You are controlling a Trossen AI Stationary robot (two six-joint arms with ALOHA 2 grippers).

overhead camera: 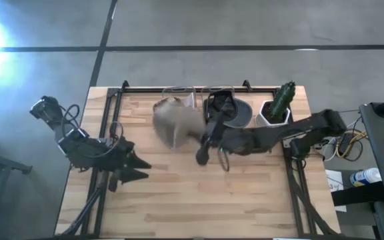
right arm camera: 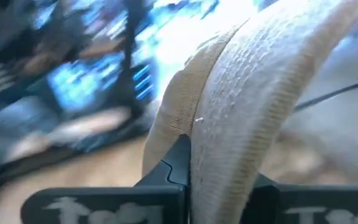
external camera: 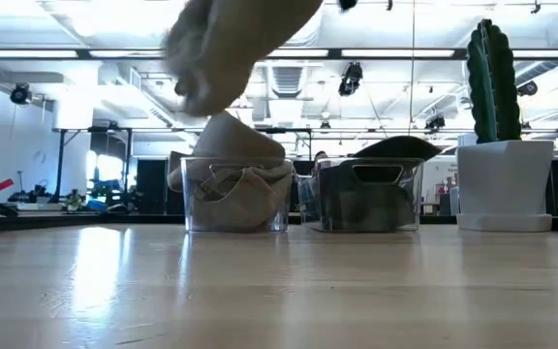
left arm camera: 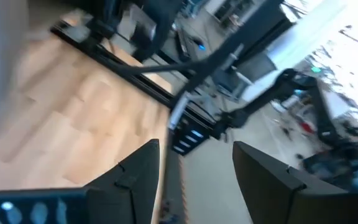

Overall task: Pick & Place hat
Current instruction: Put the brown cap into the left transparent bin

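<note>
**Hat in the air, held by its edge only**

Above the middle of the worktop (overhead camera: 179,200), my right pincer (overhead camera: 204,143) is clamped on the tan hat (overhead camera: 177,125), which hangs clear of the wood, just in front of the left clear bin (external camera: 237,195). From my right wrist camera the cloth (right arm camera: 247,106) runs straight between my fingers (right arm camera: 178,163), so the grip is on a fold or brim, not on the crown. That is the weak point as I judge it: soft ribbed fabric pinched at one edge can creep out of the jaws if I swing quickly, and the hat would fall onto the wood or half into a bin.

A second risk is the row behind it. The left clear bin already holds another light hat, the right clear bin (external camera: 370,195) holds a dark one, and the potted cactus (overhead camera: 280,103) stands just beside them. The hanging body of my hat sways wide; in the low view it looks blurred and sits close above the left bin's rim. A low pass could snag that rim or drag the bin.

My left pincer (overhead camera: 139,170) waits at the worktop's left side, fingers (left arm camera: 135,177) spread apart and holding nothing. It lies well apart from my path now, though a long sweep leftward could bring the trailing cloth over it.
</note>
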